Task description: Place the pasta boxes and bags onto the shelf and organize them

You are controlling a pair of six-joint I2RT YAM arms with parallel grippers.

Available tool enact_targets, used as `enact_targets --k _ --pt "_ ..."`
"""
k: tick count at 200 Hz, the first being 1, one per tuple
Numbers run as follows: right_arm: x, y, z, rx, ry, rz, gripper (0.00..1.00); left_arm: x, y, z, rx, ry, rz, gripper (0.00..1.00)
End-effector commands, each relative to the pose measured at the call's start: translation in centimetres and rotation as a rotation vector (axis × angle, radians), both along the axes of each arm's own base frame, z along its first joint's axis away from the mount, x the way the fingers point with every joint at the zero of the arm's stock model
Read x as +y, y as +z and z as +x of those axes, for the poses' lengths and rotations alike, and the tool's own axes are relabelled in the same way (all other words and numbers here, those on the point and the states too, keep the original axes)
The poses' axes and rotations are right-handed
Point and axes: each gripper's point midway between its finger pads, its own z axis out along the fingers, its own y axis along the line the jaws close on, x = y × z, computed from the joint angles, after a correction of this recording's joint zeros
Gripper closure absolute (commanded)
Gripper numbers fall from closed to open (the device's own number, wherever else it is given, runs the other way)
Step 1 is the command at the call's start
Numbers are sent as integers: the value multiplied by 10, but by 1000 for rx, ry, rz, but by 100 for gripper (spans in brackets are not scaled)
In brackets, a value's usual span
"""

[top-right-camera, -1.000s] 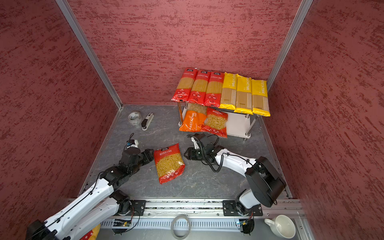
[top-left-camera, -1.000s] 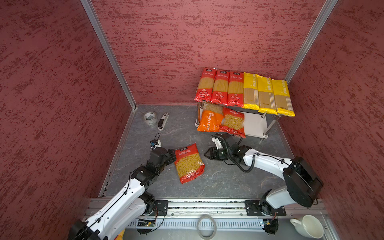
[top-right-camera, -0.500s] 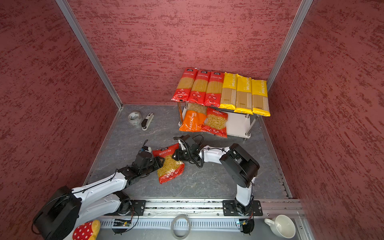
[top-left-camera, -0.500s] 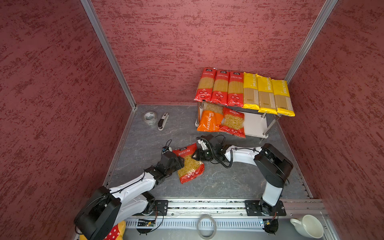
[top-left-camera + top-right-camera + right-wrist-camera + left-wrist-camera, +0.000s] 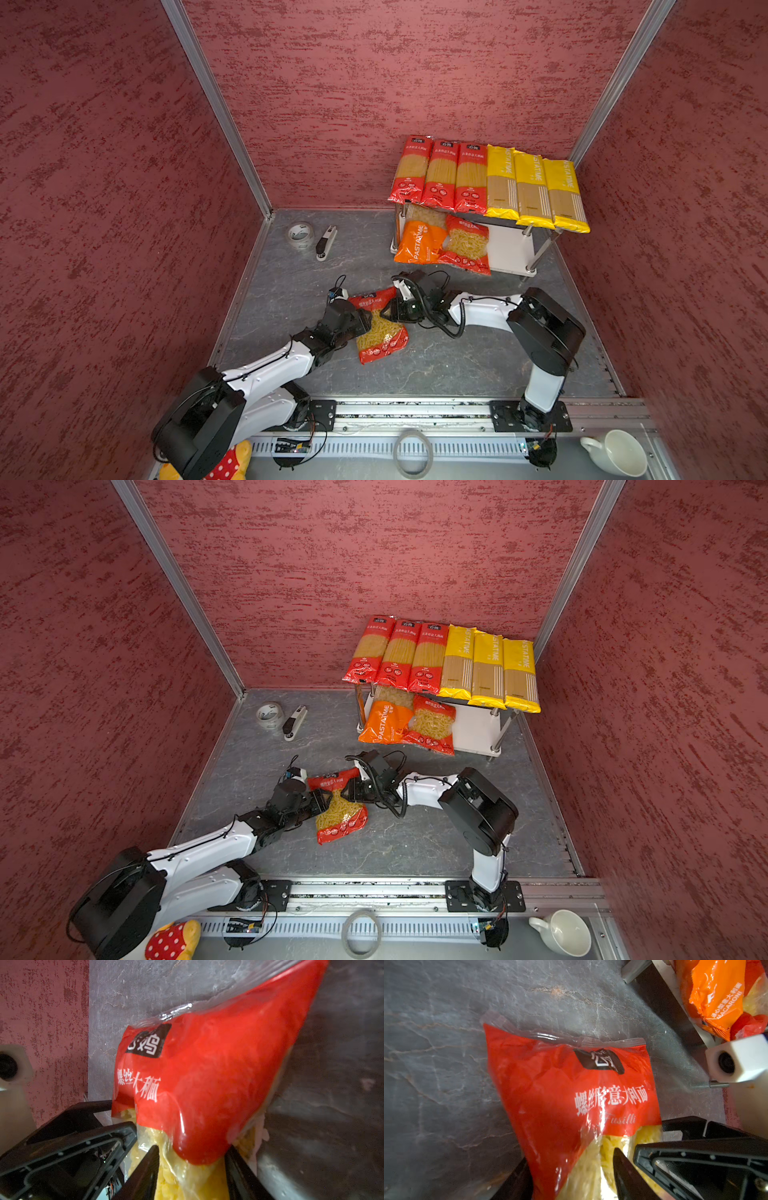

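My left gripper (image 5: 569,1176) and right gripper (image 5: 191,1165) each clamped, half-closed, on the fusilli bag (image 5: 380,332); opposing pulls could have split its film.

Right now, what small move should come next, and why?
Probably lift the fusilli bag clear of the floor: the left claw and right claw both seem to pinch it, and the lower tier of the shelf shows bare space.

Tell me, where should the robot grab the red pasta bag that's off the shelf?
Grab the red pasta bag at a long side edge, coming in low from that side. It's floppy and lumpy, so the edge probably bunches easily.
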Motion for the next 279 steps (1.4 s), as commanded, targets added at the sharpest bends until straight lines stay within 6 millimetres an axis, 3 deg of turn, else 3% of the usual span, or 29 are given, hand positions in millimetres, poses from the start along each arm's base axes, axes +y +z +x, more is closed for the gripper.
enact_targets --k 1,81,112,133,161,196,211,226,251,279 --pt "3 16 -3 -24 27 41 43 -6 19 5 -27 -37 -17 34" --pt "-33 19 10 -18 23 -72 38 5 27 -16 -8 -29 2 29" --pt "-21 14 5 52 -8 2 39 -11 30 -16 -43 -55 -35 30" --pt "-1 18 -4 60 17 41 42 -23 25 -13 -44 -75 -43 33" --pt "21 26 -13 56 66 68 53 -40 24 -10 -62 -110 -68 42" --pt "20 24 -15 66 64 72 65 -45 35 -5 -101 -136 -55 58" --pt "16 22 -14 63 63 61 66 -39 37 -5 -102 -137 -35 59" --pt "9 20 -13 65 53 42 62 -30 39 -7 -88 -130 -27 55" --pt "-10 24 -8 51 8 27 48 -10 44 -12 -61 -107 -15 38" --pt "-33 22 -7 56 -55 6 40 13 46 -18 -42 -75 -11 31"
